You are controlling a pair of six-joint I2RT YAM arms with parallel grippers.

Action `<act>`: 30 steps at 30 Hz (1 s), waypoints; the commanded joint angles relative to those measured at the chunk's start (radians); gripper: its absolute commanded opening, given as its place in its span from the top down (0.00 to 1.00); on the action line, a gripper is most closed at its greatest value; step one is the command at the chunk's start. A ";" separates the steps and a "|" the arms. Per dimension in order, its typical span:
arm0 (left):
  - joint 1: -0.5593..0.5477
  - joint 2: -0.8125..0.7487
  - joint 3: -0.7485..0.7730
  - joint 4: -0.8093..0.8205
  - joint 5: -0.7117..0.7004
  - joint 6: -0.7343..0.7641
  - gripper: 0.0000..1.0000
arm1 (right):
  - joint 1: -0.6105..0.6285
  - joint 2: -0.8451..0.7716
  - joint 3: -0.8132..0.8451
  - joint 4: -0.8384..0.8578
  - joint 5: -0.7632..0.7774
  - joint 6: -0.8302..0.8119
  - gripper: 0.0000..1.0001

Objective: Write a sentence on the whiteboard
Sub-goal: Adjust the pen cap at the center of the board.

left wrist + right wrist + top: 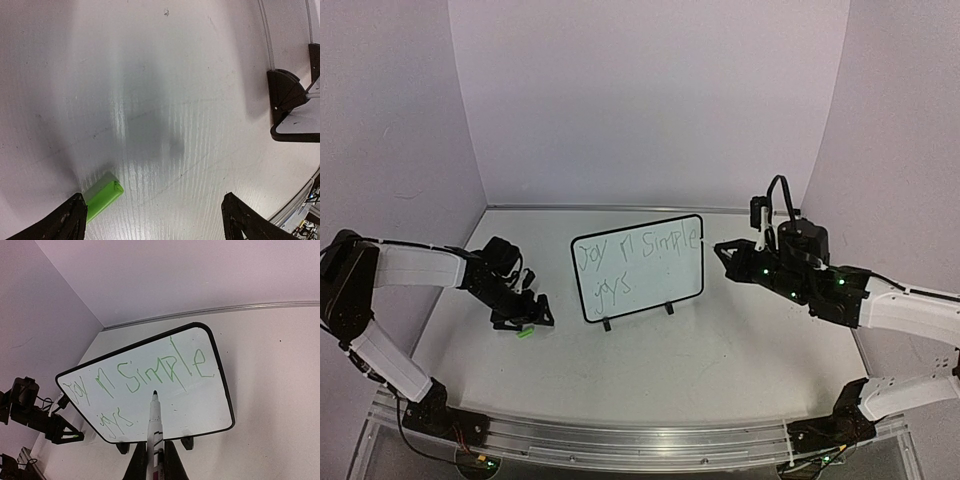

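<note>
One whiteboard [197,405] just beside right gripper [155,460], marker [156,415] pointing at sentence [150,377]

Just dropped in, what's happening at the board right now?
The right gripper is shut on a white marker with a dark tip, aimed at the black-framed whiteboard, which carries a green handwritten sentence in two lines. Whether the tip touches is unclear. The left gripper hangs open, low over the white table, a short green block lying by one finger.

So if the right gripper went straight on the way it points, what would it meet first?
Probably the small black-framed whiteboard: the white marker in the right gripper aims its tip just below the green handwritten sentence's top line, though the gap is unclear.
</note>
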 commanded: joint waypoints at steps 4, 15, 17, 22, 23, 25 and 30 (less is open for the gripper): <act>-0.020 -0.030 0.011 -0.044 0.029 0.039 0.07 | 0.000 -0.037 -0.019 0.023 0.009 0.015 1.00; -0.083 -0.046 0.024 -0.152 -0.095 0.010 0.11 | 0.001 -0.069 -0.038 0.023 0.021 0.021 1.00; -0.103 -0.044 0.034 -0.189 -0.130 0.005 0.11 | 0.001 -0.070 -0.038 0.023 0.022 0.019 1.00; -0.118 -0.047 0.035 -0.249 -0.179 0.000 0.11 | 0.000 -0.070 -0.039 0.024 0.027 0.019 1.00; -0.118 -0.050 0.033 -0.251 -0.177 0.000 0.11 | 0.000 -0.070 -0.039 0.025 0.027 0.018 1.00; -0.122 -0.051 0.030 -0.239 -0.154 0.003 0.12 | 0.001 -0.067 -0.040 0.026 0.025 0.019 1.00; -0.138 -0.050 0.030 -0.219 -0.103 0.003 0.19 | 0.002 -0.065 -0.040 0.028 0.021 0.020 1.00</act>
